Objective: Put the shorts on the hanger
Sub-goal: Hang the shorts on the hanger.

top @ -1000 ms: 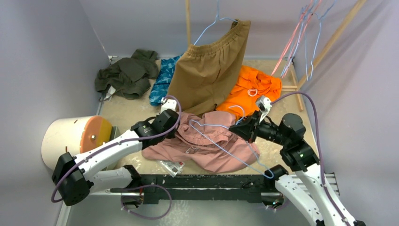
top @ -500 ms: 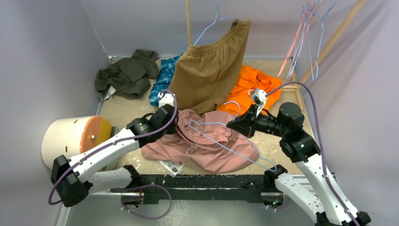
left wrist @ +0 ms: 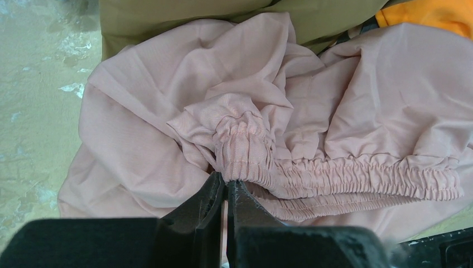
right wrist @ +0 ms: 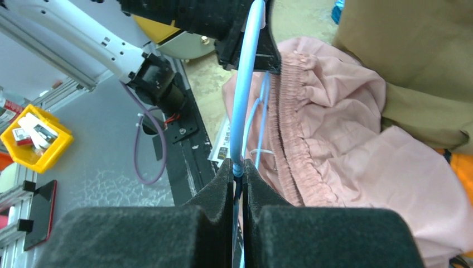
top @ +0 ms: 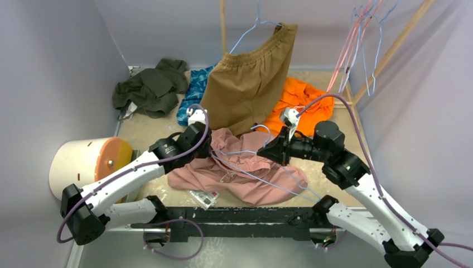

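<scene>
The dusty-pink shorts (top: 245, 187) lie crumpled on the table between the two arms. My left gripper (top: 207, 148) is shut on their gathered waistband; in the left wrist view the fingertips (left wrist: 226, 183) pinch the elastic edge of the shorts (left wrist: 312, 111). My right gripper (top: 263, 152) is shut on the light-blue wire hanger (top: 251, 176), which slants across the shorts. In the right wrist view the hanger (right wrist: 249, 67) runs from the shut gripper (right wrist: 238, 165) toward the left gripper, beside the waistband of the shorts (right wrist: 346, 139).
Tan-brown shorts (top: 251, 84) hang on another hanger behind. An orange garment (top: 301, 100), blue patterned cloth (top: 192, 95) and dark green garment (top: 148, 86) lie at the back. A white drum with an orange face (top: 89, 162) stands left. Wire hangers (top: 357, 44) hang at the upper right.
My right arm has swung left with the hanger, bringing its far end over the shorts close to my left gripper. The left gripper has barely shifted and still holds the waistband.
</scene>
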